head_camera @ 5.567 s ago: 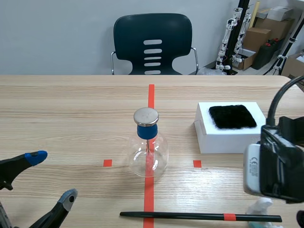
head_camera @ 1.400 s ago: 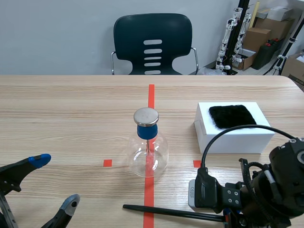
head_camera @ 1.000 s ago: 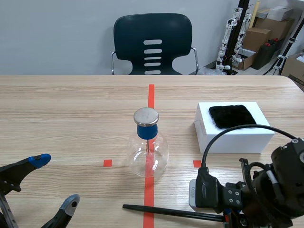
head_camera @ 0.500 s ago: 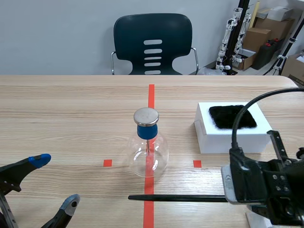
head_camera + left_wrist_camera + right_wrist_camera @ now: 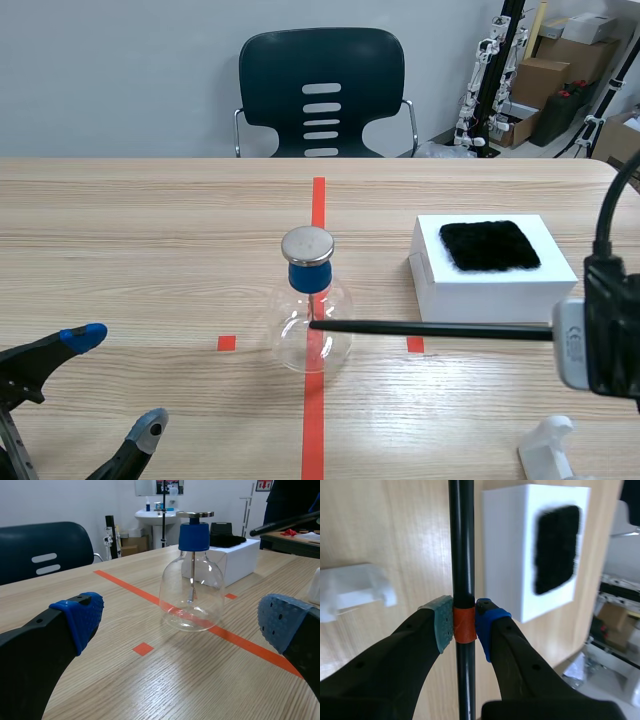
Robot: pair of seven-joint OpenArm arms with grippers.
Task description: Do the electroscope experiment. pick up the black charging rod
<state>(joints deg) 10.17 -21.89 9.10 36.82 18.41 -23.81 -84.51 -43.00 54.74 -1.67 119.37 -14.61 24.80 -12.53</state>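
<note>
The black charging rod (image 5: 430,327) hangs level above the table, its tip in front of the glass electroscope flask (image 5: 311,318). My right gripper (image 5: 464,621) is shut on the rod (image 5: 461,555) at its orange-red band; in the scene view the arm's body (image 5: 600,335) hides the fingers. The flask (image 5: 192,587) has a blue stopper and a metal disc on top. My left gripper (image 5: 110,385) rests low at the table's near left, open with nothing between its fingers; its blue pads (image 5: 80,615) frame the flask in the left wrist view. The rod's tip (image 5: 285,522) shows far beyond.
A white box (image 5: 490,270) with a black fur pad (image 5: 490,245) stands right of the flask. A white rod stand (image 5: 550,445) sits at the near right edge. A dark chair (image 5: 322,95) stands behind the table.
My right gripper closed on the rod on the table and has lifted it; the rod rose from the near edge to the flask's height, and the arm drew to the right.
</note>
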